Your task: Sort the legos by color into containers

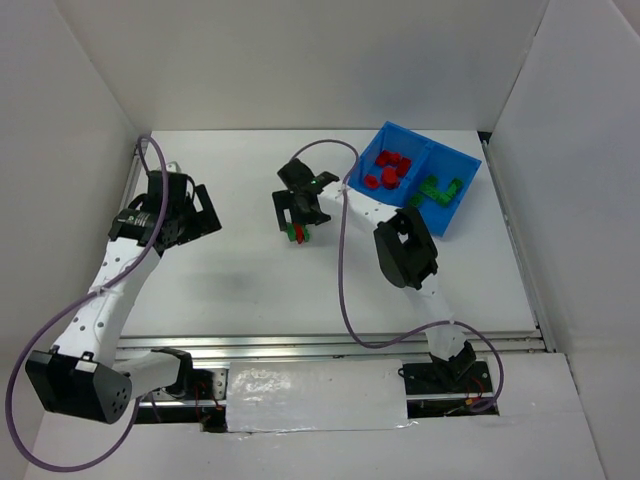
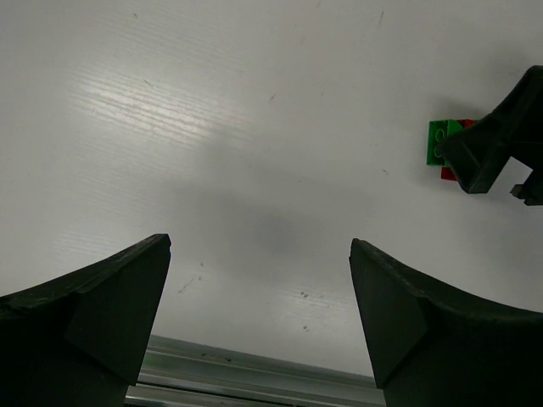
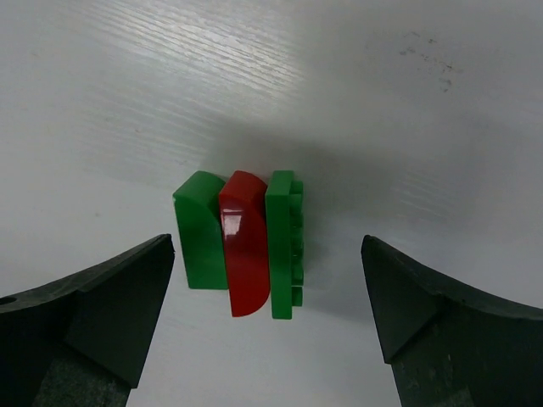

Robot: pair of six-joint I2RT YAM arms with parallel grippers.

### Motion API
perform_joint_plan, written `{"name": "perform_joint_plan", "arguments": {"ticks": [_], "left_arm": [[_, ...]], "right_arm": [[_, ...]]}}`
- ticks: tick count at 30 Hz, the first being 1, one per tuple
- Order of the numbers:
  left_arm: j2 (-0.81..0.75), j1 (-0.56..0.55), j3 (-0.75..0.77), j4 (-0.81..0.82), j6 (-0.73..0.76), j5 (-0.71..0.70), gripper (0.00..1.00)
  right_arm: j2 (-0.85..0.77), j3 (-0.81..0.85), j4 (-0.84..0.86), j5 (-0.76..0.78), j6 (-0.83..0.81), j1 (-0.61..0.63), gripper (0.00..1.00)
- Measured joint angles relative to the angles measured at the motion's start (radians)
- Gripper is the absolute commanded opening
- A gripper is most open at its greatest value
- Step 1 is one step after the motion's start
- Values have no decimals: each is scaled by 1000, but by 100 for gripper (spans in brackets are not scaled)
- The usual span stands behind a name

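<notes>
My right tool (image 3: 265, 246), jaws spread wide and gripping nothing, straddles a rounded red plastic brick (image 3: 246, 254) sandwiched between two green plastic bricks (image 3: 202, 233) on the white table (image 3: 127, 102), their long axes running parallel to my fingers (image 3: 102, 297).

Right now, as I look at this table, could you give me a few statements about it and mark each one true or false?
1. The blue bin has red bricks in the compartment nearer the table's middle. True.
2. The right fingers are clamped on a brick. False: they stand open on either side of the loose bricks and touch none of them.
3. On the table, a red brick sits between two green bricks. True.
4. The left fingers hold a green brick. False: they are open and empty above bare table.
</notes>
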Motion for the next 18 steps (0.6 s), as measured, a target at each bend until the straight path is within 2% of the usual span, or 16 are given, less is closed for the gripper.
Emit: {"name": "perform_joint_plan", "arguments": {"ticks": [3, 4, 5, 8, 10, 13, 18], "left_arm": [[-5, 0, -2, -6, 6, 11, 100], [-5, 1, -2, -8, 6, 14, 100], [-5, 1, -3, -9, 7, 20, 99], [2, 1, -8, -5, 8, 40, 100], [17, 1, -17, 7, 8, 56, 100], [53, 2, -35, 22, 5, 90, 100], [115, 5, -52, 67, -8, 240, 99]], "right_arm": [[30, 7, -12, 4, -5, 1, 88], [35, 6, -18, 3, -5, 2, 75], [40, 3, -19, 1, -7, 2, 68], [38, -35, 4, -2, -7, 8, 53], [15, -75, 35, -2, -13, 16, 36], [-27, -150, 90, -10, -23, 26, 32], [-200, -386, 163, -47, -10, 38, 34]]}}
